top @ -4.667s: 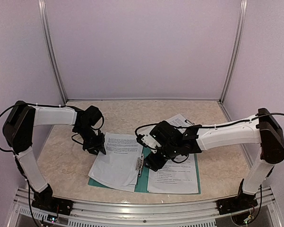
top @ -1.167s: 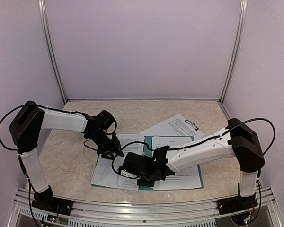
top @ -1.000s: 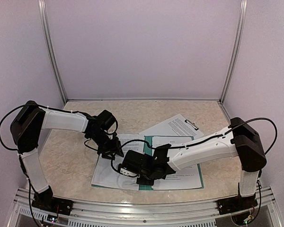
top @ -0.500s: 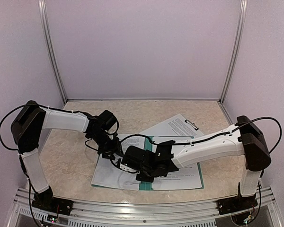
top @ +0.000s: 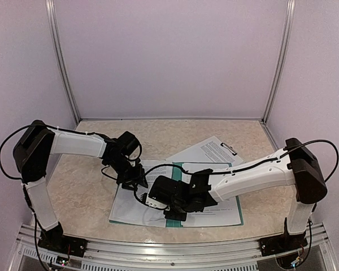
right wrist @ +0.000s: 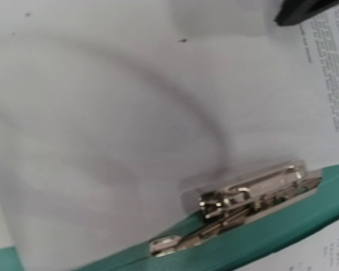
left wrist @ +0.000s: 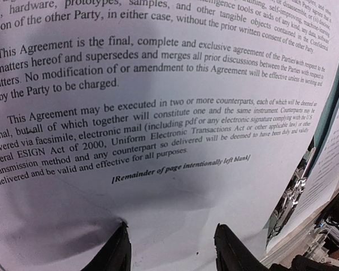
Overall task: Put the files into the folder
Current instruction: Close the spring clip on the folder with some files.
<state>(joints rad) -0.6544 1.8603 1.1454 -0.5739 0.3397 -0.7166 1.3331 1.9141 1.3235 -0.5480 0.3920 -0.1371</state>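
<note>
The dark teal folder [top: 173, 219] lies open on the table, its silver clip [right wrist: 251, 195] at the spine. The files are white printed sheets: one [top: 129, 208] covers the left leaf, another [top: 217, 212] the right. My left gripper [top: 137, 182] is open, and both fingertips [left wrist: 117, 251] press down on the left sheet [left wrist: 158, 113] with nothing between them. My right gripper [top: 172, 210] hovers low over the spine near the clip. Its fingers do not show in the right wrist view, which holds only the paper [right wrist: 101, 113], the clip, the teal cover [right wrist: 282, 228] and a fingertip of my left gripper.
A pale clipboard [top: 212, 149] carrying a printed sheet lies tilted behind the folder's right leaf. Booth walls and metal posts close in the back and both sides. The rail at the near edge bears both arm bases.
My right arm has shifted a little toward the near edge along the folder's spine. The left arm has stayed pressed on the left sheet.
</note>
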